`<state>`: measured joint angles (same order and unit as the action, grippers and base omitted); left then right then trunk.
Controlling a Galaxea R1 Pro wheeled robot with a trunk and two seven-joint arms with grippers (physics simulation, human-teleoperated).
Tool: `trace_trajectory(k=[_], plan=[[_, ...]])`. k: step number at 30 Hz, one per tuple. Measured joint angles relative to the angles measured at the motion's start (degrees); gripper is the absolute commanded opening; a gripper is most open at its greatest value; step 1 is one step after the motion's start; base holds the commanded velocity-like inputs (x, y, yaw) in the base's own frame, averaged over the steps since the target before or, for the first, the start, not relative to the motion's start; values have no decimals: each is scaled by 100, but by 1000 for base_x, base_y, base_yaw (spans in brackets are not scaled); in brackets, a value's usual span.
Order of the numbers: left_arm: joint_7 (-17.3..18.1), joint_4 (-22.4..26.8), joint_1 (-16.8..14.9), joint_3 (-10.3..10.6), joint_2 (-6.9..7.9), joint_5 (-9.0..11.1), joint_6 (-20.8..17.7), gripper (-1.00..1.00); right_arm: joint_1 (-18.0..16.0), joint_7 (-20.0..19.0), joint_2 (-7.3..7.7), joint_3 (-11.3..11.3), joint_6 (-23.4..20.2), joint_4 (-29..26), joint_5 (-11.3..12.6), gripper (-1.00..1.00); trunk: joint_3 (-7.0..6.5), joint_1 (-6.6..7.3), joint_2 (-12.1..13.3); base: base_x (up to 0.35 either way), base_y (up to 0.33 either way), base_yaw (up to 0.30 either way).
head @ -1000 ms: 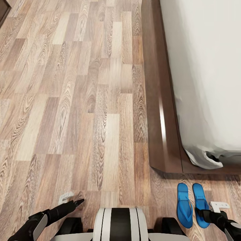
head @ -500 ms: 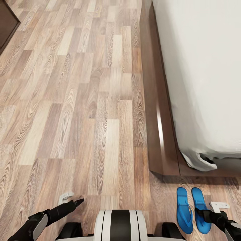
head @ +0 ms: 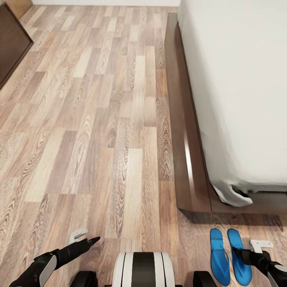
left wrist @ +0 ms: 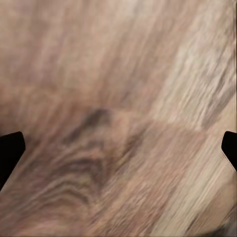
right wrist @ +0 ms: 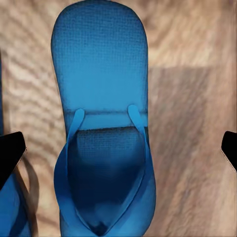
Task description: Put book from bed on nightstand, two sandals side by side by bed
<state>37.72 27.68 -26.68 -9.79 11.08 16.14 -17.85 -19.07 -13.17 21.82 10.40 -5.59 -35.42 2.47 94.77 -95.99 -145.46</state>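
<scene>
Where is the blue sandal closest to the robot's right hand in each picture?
Head view: the right-hand sandal lies on the wood floor near the bottom right, beside its twin, partly behind the right gripper.
Right wrist view: the same sandal lies in the middle, between the open jaws.
Left wrist view: not in it, just floor.
Shared landmark: the wood floor.

bright even light, soft shadow under bed frame (glossy streak), wrist pics blurry
</scene>
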Motion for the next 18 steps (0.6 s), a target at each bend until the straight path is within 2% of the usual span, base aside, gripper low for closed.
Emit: trace_trajectory(k=[18], plan=[[-24,-7,-1,17,-25,-8,9,100,4,-28,4,12,-18,-8,21,100,-399,46,24,0,0,0]])
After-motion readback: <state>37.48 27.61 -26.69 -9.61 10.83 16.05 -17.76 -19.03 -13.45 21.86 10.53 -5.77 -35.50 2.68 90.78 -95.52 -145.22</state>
